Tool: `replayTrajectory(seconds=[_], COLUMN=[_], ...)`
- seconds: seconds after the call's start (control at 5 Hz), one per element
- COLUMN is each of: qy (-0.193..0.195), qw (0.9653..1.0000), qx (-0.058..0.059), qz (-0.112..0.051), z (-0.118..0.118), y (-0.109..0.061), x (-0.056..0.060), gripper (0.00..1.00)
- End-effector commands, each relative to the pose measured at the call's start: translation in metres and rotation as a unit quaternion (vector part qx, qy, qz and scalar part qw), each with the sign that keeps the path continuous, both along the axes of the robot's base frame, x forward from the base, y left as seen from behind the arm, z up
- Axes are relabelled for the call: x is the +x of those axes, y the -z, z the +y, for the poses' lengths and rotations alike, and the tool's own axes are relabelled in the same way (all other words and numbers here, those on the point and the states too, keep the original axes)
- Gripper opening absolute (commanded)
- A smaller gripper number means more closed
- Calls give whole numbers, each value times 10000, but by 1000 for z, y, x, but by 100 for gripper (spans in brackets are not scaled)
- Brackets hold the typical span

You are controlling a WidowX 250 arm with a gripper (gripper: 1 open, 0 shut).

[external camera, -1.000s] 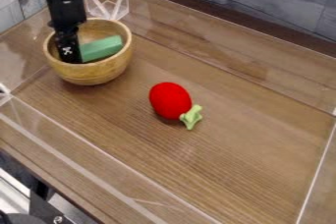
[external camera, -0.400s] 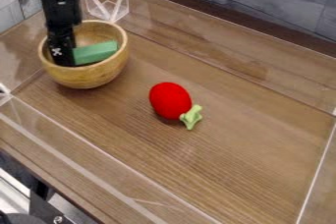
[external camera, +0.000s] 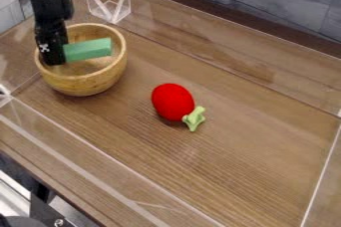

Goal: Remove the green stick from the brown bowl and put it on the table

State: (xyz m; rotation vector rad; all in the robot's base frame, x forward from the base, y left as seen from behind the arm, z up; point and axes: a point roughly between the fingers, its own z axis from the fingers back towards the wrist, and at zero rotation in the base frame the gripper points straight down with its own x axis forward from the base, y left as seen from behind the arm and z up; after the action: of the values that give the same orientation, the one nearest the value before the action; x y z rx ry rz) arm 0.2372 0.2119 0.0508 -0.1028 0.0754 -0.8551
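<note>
green stick (external camera: 88,50) in brown bowl (external camera: 83,75)

Soft, even light, faint shadow beside the red toy (external camera: 173,102), bowl area perhaps slightly blurred

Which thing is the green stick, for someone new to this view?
On the brown table, find the round light-brown bowl toward the upper left. At the bowl, beside the dark gripper, is the green stick, a flat mint block. It is plain and oblong, unlike the small pale leaf on the red toy.
</note>
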Motion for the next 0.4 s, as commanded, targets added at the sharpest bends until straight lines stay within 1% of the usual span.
replayTrajectory(seconds=[0.0,0.2], qy=[-112,57], qw=[9989,9990], qx=[330,326], qz=[-300,-298], z=[13,10], y=[-18,-16], x=[-4,-4], gripper=[0,0])
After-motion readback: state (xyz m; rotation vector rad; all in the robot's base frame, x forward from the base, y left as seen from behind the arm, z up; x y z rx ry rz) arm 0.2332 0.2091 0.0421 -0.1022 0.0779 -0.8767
